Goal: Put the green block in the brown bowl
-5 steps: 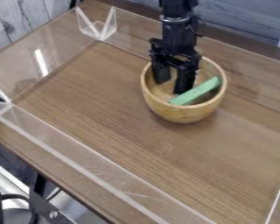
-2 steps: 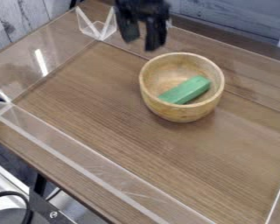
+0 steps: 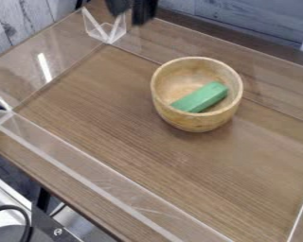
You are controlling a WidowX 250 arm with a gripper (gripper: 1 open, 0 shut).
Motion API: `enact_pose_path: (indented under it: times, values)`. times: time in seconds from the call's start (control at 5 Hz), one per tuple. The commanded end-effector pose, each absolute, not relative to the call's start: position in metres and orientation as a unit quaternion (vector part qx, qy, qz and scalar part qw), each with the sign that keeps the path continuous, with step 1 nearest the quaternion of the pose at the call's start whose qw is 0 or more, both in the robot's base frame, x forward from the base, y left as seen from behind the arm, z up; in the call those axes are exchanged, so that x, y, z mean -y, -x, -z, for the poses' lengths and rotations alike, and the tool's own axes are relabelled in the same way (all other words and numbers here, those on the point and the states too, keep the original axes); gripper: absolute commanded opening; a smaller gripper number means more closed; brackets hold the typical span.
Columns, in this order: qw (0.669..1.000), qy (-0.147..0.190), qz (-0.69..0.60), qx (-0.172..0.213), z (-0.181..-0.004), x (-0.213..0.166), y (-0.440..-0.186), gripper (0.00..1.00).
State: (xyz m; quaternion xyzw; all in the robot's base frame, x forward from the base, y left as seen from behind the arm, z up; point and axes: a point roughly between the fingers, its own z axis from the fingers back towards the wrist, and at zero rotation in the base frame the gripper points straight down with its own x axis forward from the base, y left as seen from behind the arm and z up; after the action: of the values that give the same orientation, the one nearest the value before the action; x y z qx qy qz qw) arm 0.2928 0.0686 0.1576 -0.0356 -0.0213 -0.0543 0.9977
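The brown bowl stands on the wooden table, right of centre. The green block lies flat inside it, slanted across the bottom. My gripper is high at the top edge of the view, left of and well behind the bowl, far from the block. Only its dark lower end shows, and it is blurred. Nothing hangs from it, and how its jaws stand is unclear.
Clear acrylic walls ring the wooden table top. A clear V-shaped bracket sits at the back left corner, just below the gripper. Dark cables and the table's front edge show at the lower left.
The gripper has risen out of the bowl and moved left and back to the top edge of the view. The green block stays lying in the bowl.
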Motion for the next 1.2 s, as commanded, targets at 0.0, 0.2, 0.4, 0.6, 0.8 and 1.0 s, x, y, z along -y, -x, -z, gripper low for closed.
enact_pose_path:
  times: [0.0,0.2,0.4,0.6,0.8,1.0]
  values:
    - [0.997,0.042,0.053,0.022,-0.151,-0.080,-0.304,1.00]
    - [0.997,0.056,0.058,0.011,-0.131,-0.072,-0.296,0.00]
    - [0.996,0.066,0.064,0.002,-0.114,-0.064,-0.291,0.00]
    - [0.995,0.075,0.060,-0.008,-0.096,-0.064,-0.286,0.00]
    - [0.995,0.081,0.066,-0.001,-0.095,-0.074,-0.285,0.00]
    - [0.996,0.077,0.042,-0.001,-0.092,-0.085,-0.292,0.00]
